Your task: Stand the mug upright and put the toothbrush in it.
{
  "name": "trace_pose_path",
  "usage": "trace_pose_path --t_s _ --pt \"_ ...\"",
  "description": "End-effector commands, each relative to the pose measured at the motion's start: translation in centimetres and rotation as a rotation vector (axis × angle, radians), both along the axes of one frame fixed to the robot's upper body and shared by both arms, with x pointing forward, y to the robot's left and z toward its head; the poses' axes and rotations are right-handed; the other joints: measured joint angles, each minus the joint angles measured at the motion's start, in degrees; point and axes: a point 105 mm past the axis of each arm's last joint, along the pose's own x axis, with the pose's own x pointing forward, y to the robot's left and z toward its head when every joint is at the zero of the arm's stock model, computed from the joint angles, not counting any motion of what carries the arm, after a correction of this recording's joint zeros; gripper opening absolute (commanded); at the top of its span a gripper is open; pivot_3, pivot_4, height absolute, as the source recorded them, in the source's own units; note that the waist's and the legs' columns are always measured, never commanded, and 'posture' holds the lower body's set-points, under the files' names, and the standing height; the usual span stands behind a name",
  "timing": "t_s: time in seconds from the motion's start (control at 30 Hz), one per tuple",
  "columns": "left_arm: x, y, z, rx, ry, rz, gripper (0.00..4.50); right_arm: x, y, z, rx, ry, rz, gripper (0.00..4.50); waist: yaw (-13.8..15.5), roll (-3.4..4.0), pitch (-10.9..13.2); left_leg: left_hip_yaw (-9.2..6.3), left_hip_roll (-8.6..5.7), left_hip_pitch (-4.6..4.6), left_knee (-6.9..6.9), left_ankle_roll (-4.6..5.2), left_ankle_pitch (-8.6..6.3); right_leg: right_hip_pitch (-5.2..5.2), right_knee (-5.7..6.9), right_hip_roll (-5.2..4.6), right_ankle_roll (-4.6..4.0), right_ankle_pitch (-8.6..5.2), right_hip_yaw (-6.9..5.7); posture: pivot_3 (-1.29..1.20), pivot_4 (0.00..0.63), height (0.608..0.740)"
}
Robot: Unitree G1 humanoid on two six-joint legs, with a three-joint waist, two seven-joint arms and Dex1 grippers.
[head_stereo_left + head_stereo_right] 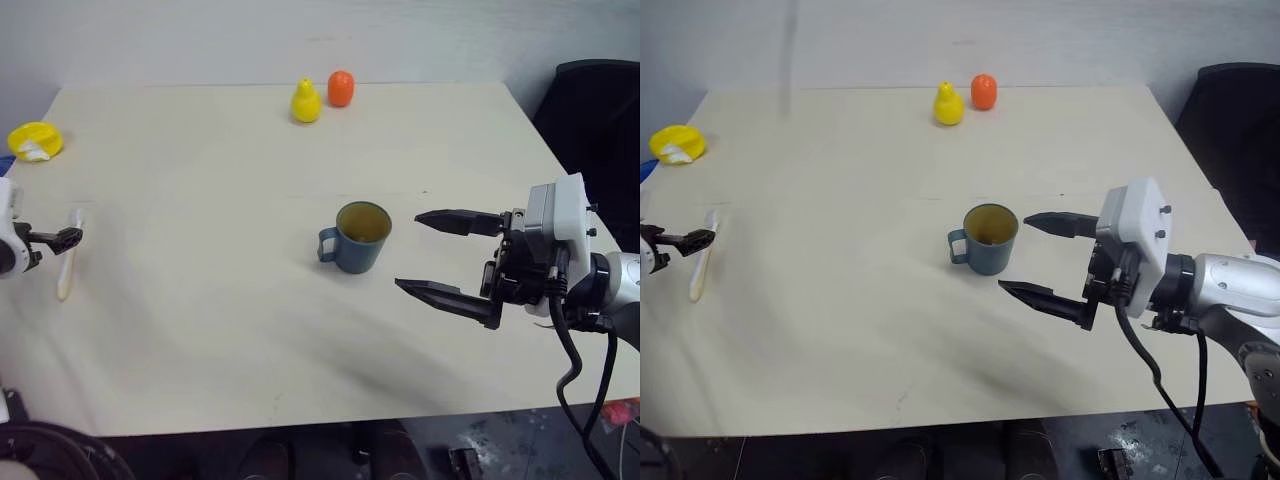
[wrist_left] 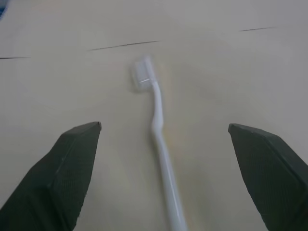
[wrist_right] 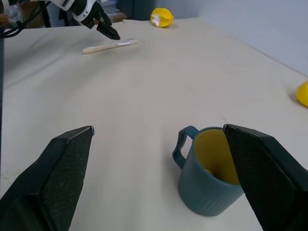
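Pale cream tabletop [image 1: 220, 350] spreads under both arms, with a grey wall behind its far edge.

At the right, the right gripper [image 1: 436, 254] hangs level above the table with its two black fingers spread wide apart and nothing between them, touching nothing. Just beside its fingertips, toward the table's middle, stands the dark blue-teal cylindrical mug [image 1: 357, 238], upright on its base, its yellowish-olive inside open to the top and its loop handle turned away from this gripper. In the right wrist view the mug sits between the two fingers' lines but ahead of them, apart from both.

At the left edge, the left gripper [image 2: 163, 132] is likewise fully spread and empty. The slim white plastic toothbrush [image 1: 69, 253] lies flat on the table directly below and ahead of it; the left wrist view shows its handle running up between the two fingers with the bristle head at the far end, clear of both fingers. The toothbrush lies well apart from the mug, across much of the table's width.

Farther out, a yellow bowl-like dish [image 1: 35, 140] with something white in it sits near the far left corner. A yellow pear-shaped toy [image 1: 305, 102] and an orange rounded toy [image 1: 341, 88] stand side by side near the far edge.
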Motion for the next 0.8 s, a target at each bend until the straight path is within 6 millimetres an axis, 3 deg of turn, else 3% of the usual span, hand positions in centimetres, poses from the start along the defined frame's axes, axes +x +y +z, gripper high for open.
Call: trace_pose_path --t_s 0.03,0.2,0.43,0.63,0.73,0.8 --pt "1.0 0.3 -0.8 0.051 0.048 0.038 4.50 -0.7 -0.4 1.5 -0.009 -0.087 -0.054 4.48 0.0 -0.05 0.0 0.09 -0.02 -0.01 0.02 0.06 -0.03 0.01 -0.03 -0.02 0.00 0.06 -0.04 0.00 0.150 0.740" --pt "1.4 0.3 -1.5 0.036 0.091 0.100 4.50 -0.8 -0.9 1.5 -0.017 -0.093 -0.106 4.48 -0.1 -0.23 0.0 0.76 0.05 0.14 0.15 0.30 -0.16 0.01 -0.08 -0.09 0.00 0.35 -0.09 0.00 0.150 0.740" --pt "0.2 2.1 0.4 0.028 0.067 0.165 4.50 -0.7 -1.7 0.9 -0.002 -0.083 -0.165 4.48 0.2 -0.25 0.0 0.79 0.16 0.07 0.53 0.30 -0.16 0.01 -0.08 -0.10 -0.09 0.60 -0.08 0.00 0.150 0.740" --pt "-1.5 3.0 -2.2 -0.034 0.140 0.212 4.50 -1.4 -2.0 1.4 0.012 -0.092 -0.152 4.48 0.4 -0.25 0.0 0.80 0.14 0.08 0.52 0.30 -0.17 0.00 -0.08 -0.10 -0.10 0.61 -0.05 0.00 0.150 0.740" --pt "-1.3 2.0 -3.5 -0.139 0.150 0.204 3.91 -1.5 -2.2 1.5 0.016 -0.091 -0.147 4.50 1.0 -0.26 0.0 0.78 0.15 0.05 0.61 0.31 -0.17 0.03 -0.08 -0.11 -0.09 0.63 -0.06 0.00 0.150 0.740" --pt "-0.8 1.0 -4.4 -0.164 0.172 0.172 3.29 -1.6 -2.3 1.1 0.017 -0.087 -0.147 4.50 1.4 -0.25 0.0 0.80 0.14 0.06 0.68 0.33 -0.18 0.05 -0.07 -0.11 -0.08 0.65 -0.03 0.00 0.150 0.740"
